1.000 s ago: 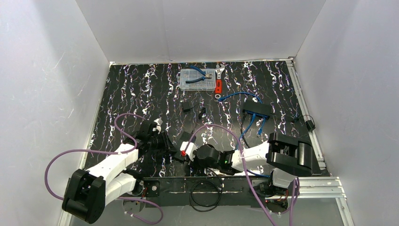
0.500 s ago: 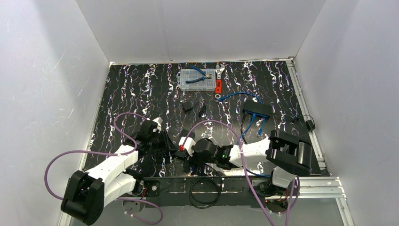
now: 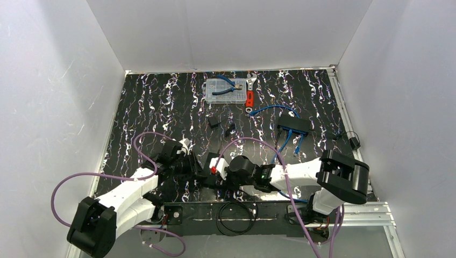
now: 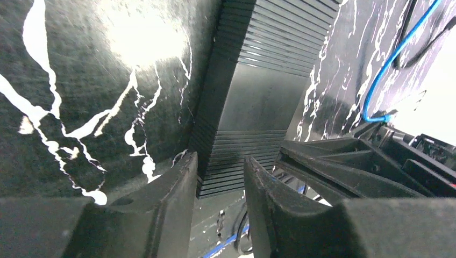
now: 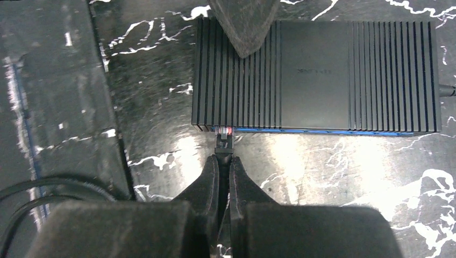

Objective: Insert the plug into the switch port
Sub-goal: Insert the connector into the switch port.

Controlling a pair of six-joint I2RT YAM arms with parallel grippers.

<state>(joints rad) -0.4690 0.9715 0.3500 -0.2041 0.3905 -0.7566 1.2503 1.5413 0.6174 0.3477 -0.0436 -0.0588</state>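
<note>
The black marbled tabletop (image 3: 161, 102) carries everything, and the work sits by the middle of its near edge. Over the last second both arms have moved only a little, and the two wrists still almost meet.

Between them the ribbed black box (image 5: 322, 70) lies flat on the tabletop. The left pincer (image 4: 220, 161) hangs over one end of it, jaws apart and gripping nothing. One of its fingertips (image 5: 244, 27) overlaps the box's far edge, though I cannot tell whether it presses down. The right pincer (image 5: 221, 161) is clenched on the tail of the plug (image 5: 223, 141).

The plug's nose is at the port (image 5: 223, 129), at one end of the box edge that faces this pincer. It looks to be entering, but I cannot say it is fully seated. This suggests the push is under way, with the box steadied from behind.
</note>
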